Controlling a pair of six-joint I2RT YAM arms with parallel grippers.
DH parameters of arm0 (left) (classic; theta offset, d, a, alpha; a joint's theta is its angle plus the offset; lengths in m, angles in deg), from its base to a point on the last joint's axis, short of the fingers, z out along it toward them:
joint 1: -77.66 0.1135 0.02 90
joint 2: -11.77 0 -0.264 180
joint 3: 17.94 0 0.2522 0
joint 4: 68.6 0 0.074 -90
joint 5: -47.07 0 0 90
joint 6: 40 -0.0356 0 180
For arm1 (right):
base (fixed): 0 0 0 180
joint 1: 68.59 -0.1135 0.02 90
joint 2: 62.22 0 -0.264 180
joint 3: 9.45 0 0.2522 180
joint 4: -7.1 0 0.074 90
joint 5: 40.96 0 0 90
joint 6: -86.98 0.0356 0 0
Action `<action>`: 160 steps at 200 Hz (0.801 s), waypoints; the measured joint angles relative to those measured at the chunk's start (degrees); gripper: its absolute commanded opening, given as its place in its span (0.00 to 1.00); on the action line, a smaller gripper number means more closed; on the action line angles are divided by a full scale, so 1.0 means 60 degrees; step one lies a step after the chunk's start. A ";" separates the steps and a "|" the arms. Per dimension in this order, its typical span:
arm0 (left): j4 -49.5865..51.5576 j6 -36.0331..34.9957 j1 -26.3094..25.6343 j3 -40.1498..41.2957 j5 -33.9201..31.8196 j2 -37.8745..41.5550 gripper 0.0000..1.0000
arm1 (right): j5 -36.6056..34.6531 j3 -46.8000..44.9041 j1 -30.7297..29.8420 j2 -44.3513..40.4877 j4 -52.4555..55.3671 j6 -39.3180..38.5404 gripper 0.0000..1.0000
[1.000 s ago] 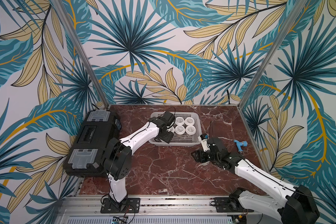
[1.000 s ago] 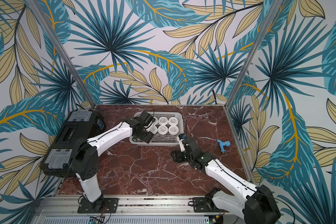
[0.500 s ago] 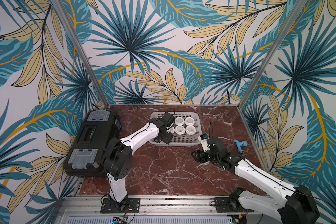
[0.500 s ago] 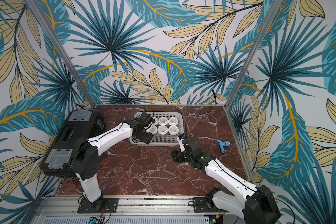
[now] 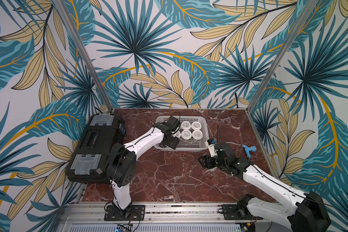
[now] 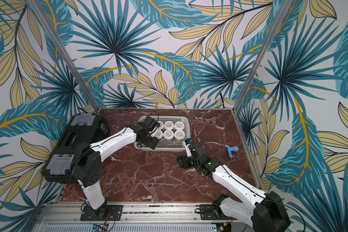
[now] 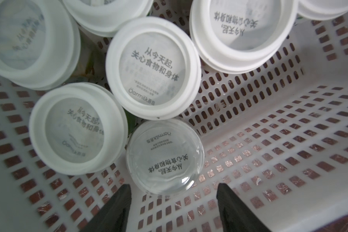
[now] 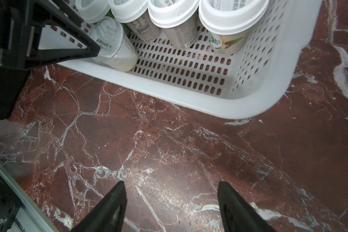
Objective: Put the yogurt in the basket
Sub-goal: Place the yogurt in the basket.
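A: As far as you can see, what's left?

B: Little, I judge: all the yogurt (image 5: 186, 134) I see is in the basket (image 5: 187, 149), none on the surface (image 5: 169, 170). My left arm (image 5: 147, 138) bends over its front edge; a tilted cup (image 7: 165, 156) lies free between the left claw's (image 7: 173, 185) parted jaws. Right claw (image 8: 170, 182) hovers open, empty, near its right corner.

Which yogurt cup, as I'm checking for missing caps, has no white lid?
The cup just ahead of the left gripper in the basket: clear see-through top, while the others wear white lids.
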 measured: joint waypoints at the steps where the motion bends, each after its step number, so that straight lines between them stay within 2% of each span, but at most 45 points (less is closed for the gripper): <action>1: -0.0004 0.0000 0.0000 0.0007 0.0007 0.0007 0.73 | 0.0000 0.0000 0.0000 0.0004 0.0000 0.0000 0.76; 40: -0.0452 0.0004 0.0000 0.0324 0.0404 0.0998 0.73 | 0.0000 0.0004 0.0000 0.0022 0.0004 0.0000 0.78; 89: -0.1297 0.0127 0.0000 0.0994 0.0772 0.2255 0.73 | -0.0004 0.0051 0.0000 0.0029 0.0069 -0.0062 0.88; 94: -0.1406 0.0160 0.0000 0.1104 0.0794 0.2346 0.73 | -0.0004 0.0051 0.0000 0.0029 0.0069 -0.0058 0.98; 97: -0.1450 0.0175 0.0000 0.1169 0.0801 0.2386 0.73 | -0.0007 0.0055 0.0000 0.0029 0.0069 -0.0062 0.99; 160: -0.2841 0.0627 -0.0011 0.2874 0.1093 0.3534 0.78 | -0.0229 0.0393 0.0000 0.0055 0.0288 -0.0149 1.00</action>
